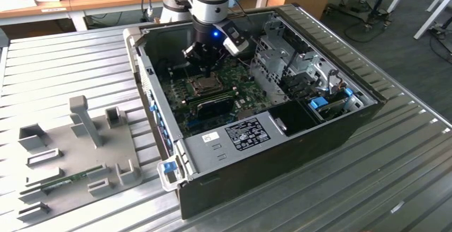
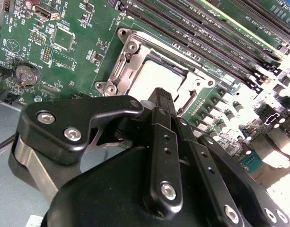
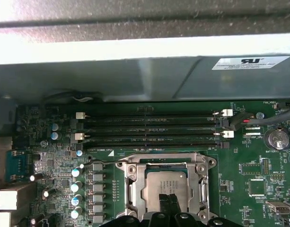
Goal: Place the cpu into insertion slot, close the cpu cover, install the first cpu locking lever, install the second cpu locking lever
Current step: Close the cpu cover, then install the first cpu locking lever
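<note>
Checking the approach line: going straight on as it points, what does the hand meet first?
Probably the cpu, seen through the cpu cover window just ahead of the hand; the gap between them is unclear.

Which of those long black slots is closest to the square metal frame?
The memory slot bordering the cpu cover; the others lie farther toward the case wall.

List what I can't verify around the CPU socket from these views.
- cpu cover: one edge is hidden behind the gripper and cut off by the picture's edge in the first wrist view.
- cpu: glare washes out its top in the second wrist view.
- Socket in the exterior view: too small to tell whether it is latched.
</note>
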Robot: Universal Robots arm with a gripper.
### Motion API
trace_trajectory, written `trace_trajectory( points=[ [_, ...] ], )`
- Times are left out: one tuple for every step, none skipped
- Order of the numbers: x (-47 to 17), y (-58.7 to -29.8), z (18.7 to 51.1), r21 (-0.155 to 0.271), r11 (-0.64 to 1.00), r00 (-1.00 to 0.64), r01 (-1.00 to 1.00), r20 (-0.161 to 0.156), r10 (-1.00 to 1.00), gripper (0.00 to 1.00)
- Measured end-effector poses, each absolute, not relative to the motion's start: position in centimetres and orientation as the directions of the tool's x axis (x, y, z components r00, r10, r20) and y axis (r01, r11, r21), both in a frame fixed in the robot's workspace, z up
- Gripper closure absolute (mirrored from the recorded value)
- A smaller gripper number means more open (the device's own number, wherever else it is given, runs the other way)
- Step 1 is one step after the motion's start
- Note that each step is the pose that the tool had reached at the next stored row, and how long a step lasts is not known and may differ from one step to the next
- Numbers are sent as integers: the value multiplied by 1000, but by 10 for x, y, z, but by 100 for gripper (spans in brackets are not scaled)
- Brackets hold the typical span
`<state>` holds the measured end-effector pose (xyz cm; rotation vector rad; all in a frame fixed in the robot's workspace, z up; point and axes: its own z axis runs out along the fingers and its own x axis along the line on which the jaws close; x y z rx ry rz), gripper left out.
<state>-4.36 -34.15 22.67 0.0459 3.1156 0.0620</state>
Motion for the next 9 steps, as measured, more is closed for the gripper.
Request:
trace_trajectory(
  points=[
    [-43, -341, 227, 40, 999, -999, 29, -24, 30, 89],
    [-43, -341, 227, 40, 999, -999, 29, -24, 30, 89],
    [-42, -341, 227, 40, 999, -999, 29, -24, 30, 89],
    [-42, -341, 227, 40, 999, -999, 29, -24, 30, 89],
    [-39, -341, 227, 40, 999, -999, 29, -24, 30, 89],
    [-36, -341, 227, 40, 999, -999, 29, -24, 30, 89],
    [-36, -341, 227, 40, 999, -999, 29, -24, 30, 89],
    [-36, -341, 227, 40, 999, -999, 29, -24, 30, 89],
    [-36, -341, 227, 40, 999, -999, 29, -24, 30, 89]
  ],
)
